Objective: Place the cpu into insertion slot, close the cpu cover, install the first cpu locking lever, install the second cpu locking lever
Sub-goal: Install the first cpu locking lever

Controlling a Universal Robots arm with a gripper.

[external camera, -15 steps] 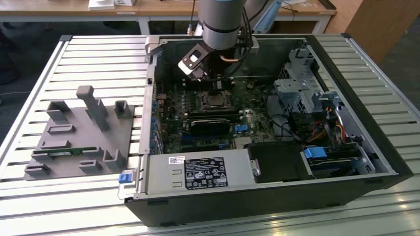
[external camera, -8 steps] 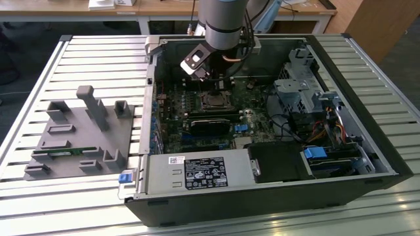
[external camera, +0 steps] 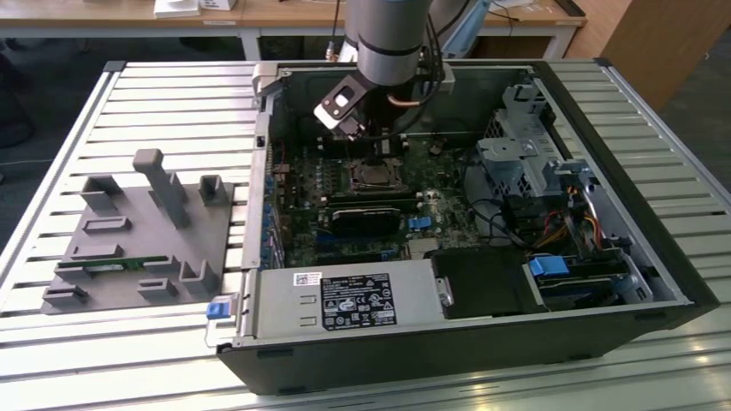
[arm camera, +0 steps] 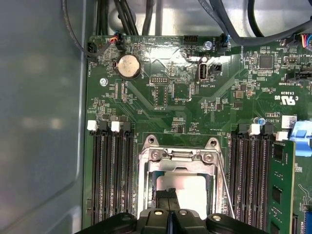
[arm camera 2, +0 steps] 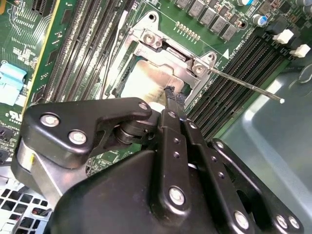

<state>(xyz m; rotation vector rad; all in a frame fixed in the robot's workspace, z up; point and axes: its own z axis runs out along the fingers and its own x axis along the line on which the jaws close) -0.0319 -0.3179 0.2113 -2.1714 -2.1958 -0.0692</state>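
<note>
**Closed fingers over the seated chip**

The gripper (arm camera 2: 169, 93) has its fingers pressed together on nothing, probably to make one narrow pushing tip. It hangs just above the cpu (arm camera: 192, 189), which lies flat in the window of the cpu cover (arm camera: 178, 165). One locking lever (arm camera 2: 243, 85) sticks out unlatched.

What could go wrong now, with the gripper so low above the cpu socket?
1. The gripper tip is right over the cpu, whose top is bare in the window of the cpu cover. An off-centre push may scratch it.
2. One locking lever stands free, angled out over the memory slots. The gripper's links could catch and bend it.
</note>
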